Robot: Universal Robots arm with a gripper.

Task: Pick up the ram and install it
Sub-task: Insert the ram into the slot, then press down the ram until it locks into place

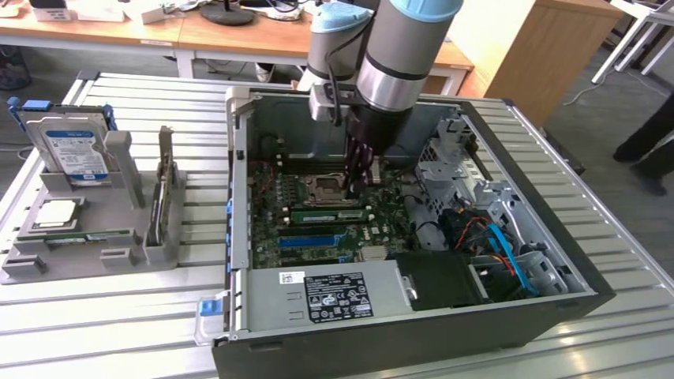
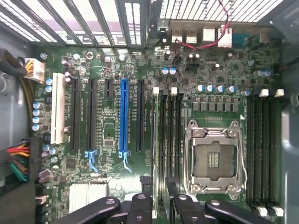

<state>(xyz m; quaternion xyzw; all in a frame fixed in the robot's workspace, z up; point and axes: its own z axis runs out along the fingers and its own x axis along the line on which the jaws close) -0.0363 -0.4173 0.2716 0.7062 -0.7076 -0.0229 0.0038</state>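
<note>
One thin green stick is what matters here, and the ram [image 1: 328, 213] looks to be lying along the memory slots [image 2: 168, 144] just beside the open processor socket [image 2: 212, 161], right under the end effector [image 1: 358, 178]. From where I stand, the arm [image 1: 406, 55] is plunged straight down into the open computer case [image 1: 548, 237]. Whether the end effector [image 2: 161, 198] is clamped on the stick or standing free of it, I cannot tell; it hangs low over that slot bank.

I'd judge the stick light and stiff, but brittle. It is a bare board with little chips on its faces, so it wants holding by the long flat sides near the middle, never by the contact edge. It should bear a straight push down but not a twist.

There's not much room. The socket's metal frame sits just on one side of the slots, and the long black expansion slots and the blue one [image 2: 124, 116] on the other. White latches [image 2: 155, 91] mark the slot ends. On the exterior view's right the drive cage [image 1: 458, 166] and a tangle of blue and orange cables [image 1: 495, 237] crowd in; nearer me, the power supply [image 1: 327, 296] walls off that side. Straight up is the open way.

Out on the counter [image 1: 126, 332], on the exterior view's left, the grey holder [image 1: 116, 260] carries the hard drive [image 1: 74, 154], well apart.
</note>
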